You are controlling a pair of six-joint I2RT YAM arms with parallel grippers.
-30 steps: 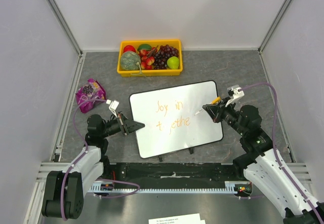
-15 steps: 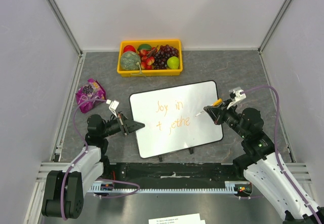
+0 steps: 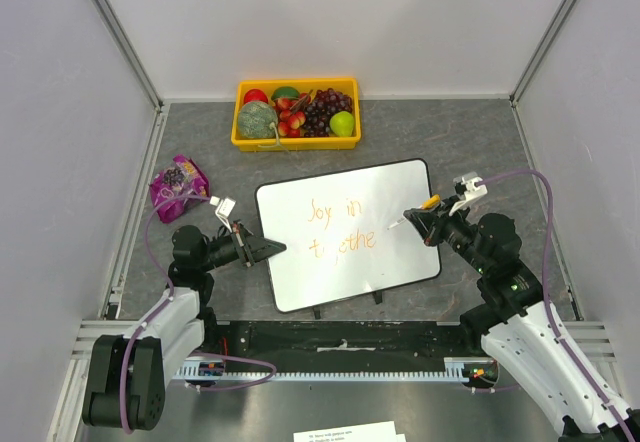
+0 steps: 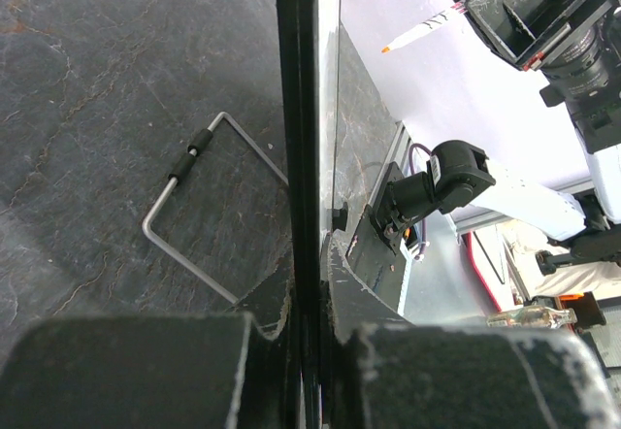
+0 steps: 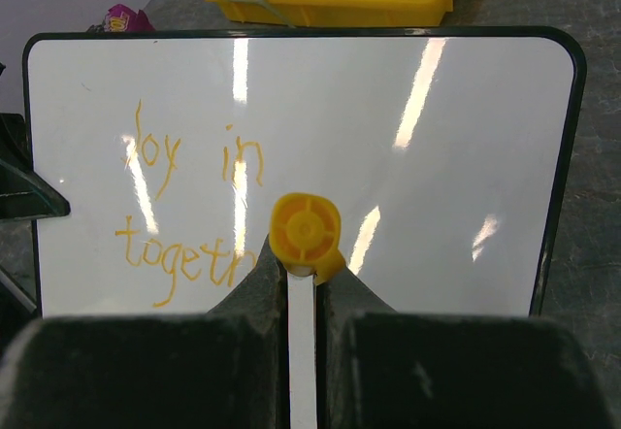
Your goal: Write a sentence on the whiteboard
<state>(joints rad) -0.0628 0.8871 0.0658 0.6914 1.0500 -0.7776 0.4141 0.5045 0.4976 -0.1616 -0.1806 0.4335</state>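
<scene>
The whiteboard [image 3: 392, 194] lies tilted on the table, its black frame [image 4: 297, 138] running up the left wrist view. The orange sentence [image 3: 340, 228] reads "Joy in" above "togeth" [image 5: 184, 206], with any further letters hidden behind the marker. My left gripper [image 3: 264, 248] is shut on the board's left edge [image 4: 309, 303]. My right gripper [image 3: 421, 218] is shut on a white marker with an orange cap [image 5: 305, 229]. The marker tip [image 3: 390, 226] points at the right end of the second line. The marker also shows in the left wrist view [image 4: 427, 31].
A yellow fruit tray [image 3: 296, 143] stands behind the board, also in the right wrist view [image 5: 330, 7]. A purple snack bag [image 3: 178, 186] lies at the left. A wire stand [image 4: 194, 215] rests on the grey tabletop beside the board's frame.
My right gripper with the marker has shifted slightly to the right, away from the lettering. The left gripper and the board have not moved.
</scene>
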